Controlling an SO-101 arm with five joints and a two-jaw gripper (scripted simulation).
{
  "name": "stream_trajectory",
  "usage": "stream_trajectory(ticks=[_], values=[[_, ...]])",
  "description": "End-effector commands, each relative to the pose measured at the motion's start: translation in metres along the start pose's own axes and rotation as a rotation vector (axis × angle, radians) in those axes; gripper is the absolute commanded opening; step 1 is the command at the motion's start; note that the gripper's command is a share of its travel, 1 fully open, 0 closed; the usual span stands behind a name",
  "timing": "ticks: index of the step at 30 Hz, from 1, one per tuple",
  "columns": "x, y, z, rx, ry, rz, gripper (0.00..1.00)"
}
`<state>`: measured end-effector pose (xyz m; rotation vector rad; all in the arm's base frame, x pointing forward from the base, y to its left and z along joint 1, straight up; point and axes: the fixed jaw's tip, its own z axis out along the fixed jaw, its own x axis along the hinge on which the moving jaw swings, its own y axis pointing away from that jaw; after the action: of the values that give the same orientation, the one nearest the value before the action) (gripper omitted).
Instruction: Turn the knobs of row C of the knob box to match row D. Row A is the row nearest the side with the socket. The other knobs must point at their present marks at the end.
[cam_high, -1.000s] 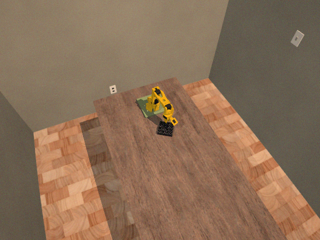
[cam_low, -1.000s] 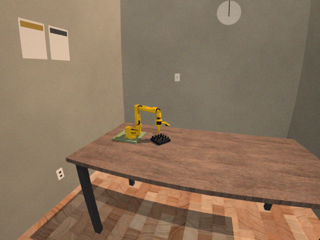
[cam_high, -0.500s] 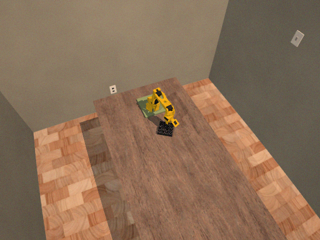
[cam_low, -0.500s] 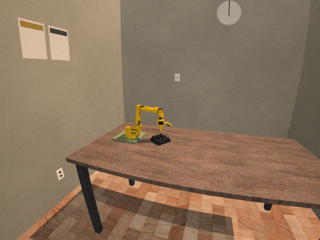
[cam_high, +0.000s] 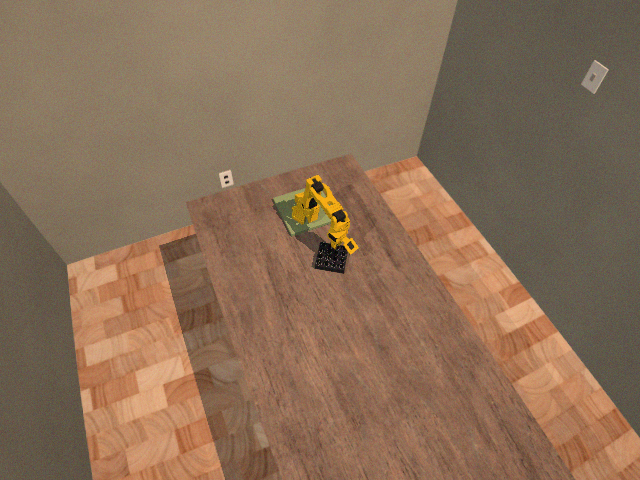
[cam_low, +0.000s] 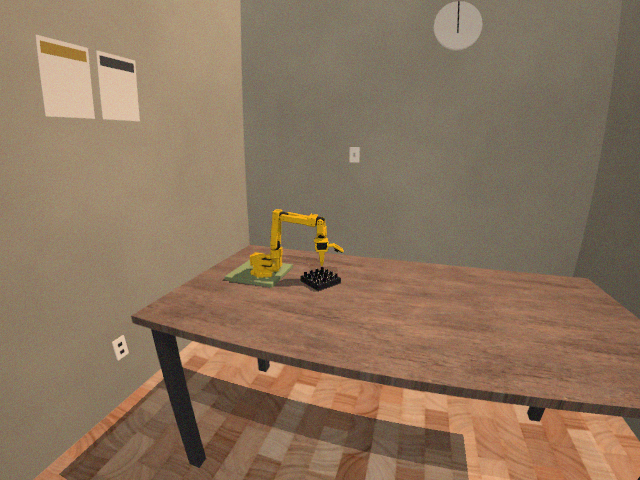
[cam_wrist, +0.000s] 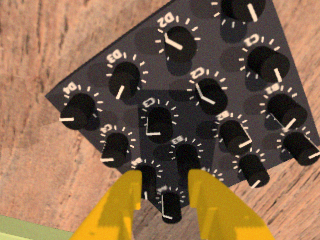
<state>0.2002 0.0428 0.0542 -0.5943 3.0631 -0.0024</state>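
Looking for the knob box (cam_high: 329, 269) (cam_low: 317, 287) (cam_wrist: 142, 42)? On the table (cam_high: 361, 335) (cam_low: 439, 320), just beyond the green base plate (cam_high: 293, 230) (cam_low: 266, 283), right below the gripper (cam_high: 334, 246) (cam_low: 322, 265) (cam_wrist: 165, 172). Fingers only narrowly spread, nothing pinched. In the wrist view, lined up nearer B3 (cam_wrist: 187, 155) and B4 (cam_wrist: 148, 178) than row C.

Compare pointers before touching anything. By eye, at C4 (cam_wrist: 116, 146), roughly the same direction as at D4 (cam_wrist: 78, 108); likewise for C2 (cam_wrist: 210, 92) against D2 (cam_wrist: 181, 42), and C1 (cam_wrist: 265, 60) against the partly cropped knob (cam_wrist: 240, 7) beyond. Clear mismatch at C3 (cam_wrist: 159, 120): pointing left in the wrist view, versus down and left at D3 (cam_wrist: 124, 77). Probably the one to fix now (read the bar on the cap, not the line down the side).

Shift toward row C while high, centre over C3, then drop straight down. Open slightly if needed for cap clearance, but not wide: tight spacing, easy to knock C2, C4 or B3. Grip low enough for bite without pressing on the panel. Twist counterclockwise in the wrist view, with the roll axis on the knob's own axis, to avoid dragging the box. Stop at D3's direction, release without any twist, lift vertically, then recheck all four pairs and the neighbours.

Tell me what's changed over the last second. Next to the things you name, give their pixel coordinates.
The gripper (cam_high: 343, 246) (cam_low: 331, 258) (cam_wrist: 165, 172) has shifted slightly outward from the arm's base, over the knob box (cam_high: 330, 258) (cam_low: 320, 280) (cam_wrist: 145, 50). It has neither visibly taken hold of nor let go of anything. The box stayed put; whether any knob turned, I cannot tell.
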Motion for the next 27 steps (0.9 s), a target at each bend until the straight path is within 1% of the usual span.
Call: stream_trajectory(ticks=[1,9,21,27], values=[[0.001,0.002,0.002,-0.005,0.019,-0.001,0.10],[0.001,0.002,0.003,-0.005,0.019,-0.001,0.10],[0.001,0.002,0.013,-0.005,0.019,-0.001,0.10],[0.002,0.002,0.016,-0.005,0.019,-0.001,0.10]])
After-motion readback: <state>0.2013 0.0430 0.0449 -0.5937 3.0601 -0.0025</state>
